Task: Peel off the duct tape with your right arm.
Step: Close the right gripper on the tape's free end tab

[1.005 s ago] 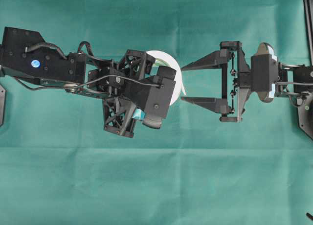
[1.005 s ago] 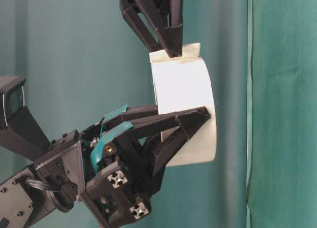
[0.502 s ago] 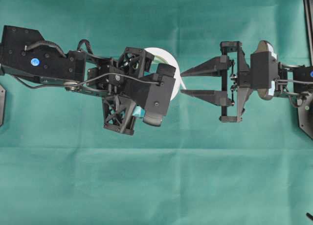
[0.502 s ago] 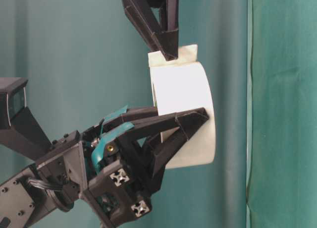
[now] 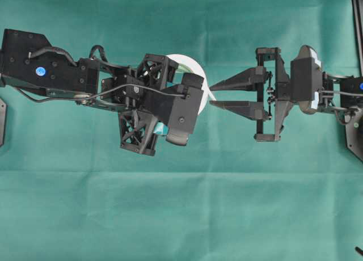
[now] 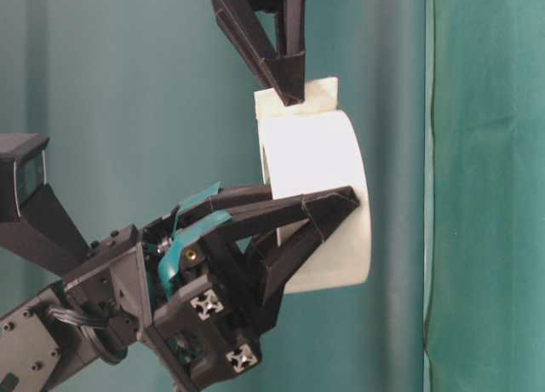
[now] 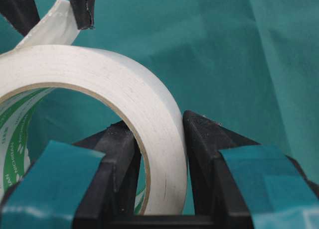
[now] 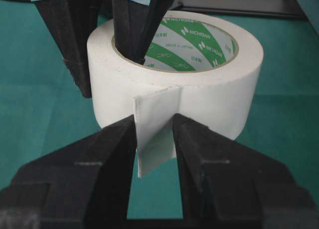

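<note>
Between the arms, right gripper [image 8: 154, 134] pinches the tab [image 8: 152, 134] of the tape [image 8: 199, 89] nearly shut; left gripper [image 7: 159, 154] clamps the roll; a thin grip could slip.

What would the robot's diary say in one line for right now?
left gripper: holds duct tape roll by its wall | right gripper: pinching loose strip end | peel: not started

The wide white roll of duct tape [image 8: 199, 89] looks matt and papery, its cardboard core green-printed, against matt black plastic fingers [image 8: 104, 154] and creased green cloth [image 5: 181, 215].
</note>
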Tool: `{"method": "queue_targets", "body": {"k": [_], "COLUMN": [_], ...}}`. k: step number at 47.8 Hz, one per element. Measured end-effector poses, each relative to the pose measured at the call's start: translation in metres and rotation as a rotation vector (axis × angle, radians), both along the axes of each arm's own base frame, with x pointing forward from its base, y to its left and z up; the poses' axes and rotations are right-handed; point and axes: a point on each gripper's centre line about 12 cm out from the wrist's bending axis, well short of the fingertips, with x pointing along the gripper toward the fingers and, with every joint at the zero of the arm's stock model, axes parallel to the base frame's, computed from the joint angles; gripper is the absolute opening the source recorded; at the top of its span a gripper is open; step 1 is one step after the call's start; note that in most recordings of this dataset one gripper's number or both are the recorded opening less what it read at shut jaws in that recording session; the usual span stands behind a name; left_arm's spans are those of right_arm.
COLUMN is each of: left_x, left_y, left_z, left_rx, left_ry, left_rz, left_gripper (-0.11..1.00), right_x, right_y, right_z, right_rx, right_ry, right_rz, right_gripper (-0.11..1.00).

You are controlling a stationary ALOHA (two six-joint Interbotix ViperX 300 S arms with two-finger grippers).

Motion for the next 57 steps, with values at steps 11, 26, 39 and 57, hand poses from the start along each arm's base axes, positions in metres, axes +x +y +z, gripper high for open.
{"method": "queue_targets", "body": {"k": [11, 26, 39, 57], "left_x": [0.0, -0.001, -0.001, -0.001], "left_y": [0.0, -0.005, -0.005, -0.007], "left_z": [0.0, -0.001, -0.001, -0.001], "left_rx": [0.0, 0.0, 0.001, 0.0], "left_ry": [0.002, 0.008, 0.008, 0.009], "left_rz": [0.0, -0.013, -0.014, -0.016], "left_gripper": [0.23, 0.23, 0.23, 0.23], "right_x": [-0.002, -0.003, -0.002, -0.002], "right_y": [-0.006, -0.012, -0.011, -0.008], "right_z": [-0.001, -0.003, -0.005, -0.007], "right_rx": [0.016, 0.027, 0.026, 0.025], "right_ry": [0.004, 0.008, 0.014, 0.019], "right_rz": [-0.027, -0.052, -0.051, -0.039], "right_gripper": [-0.02, -0.05, -0.05, -0.05]}}
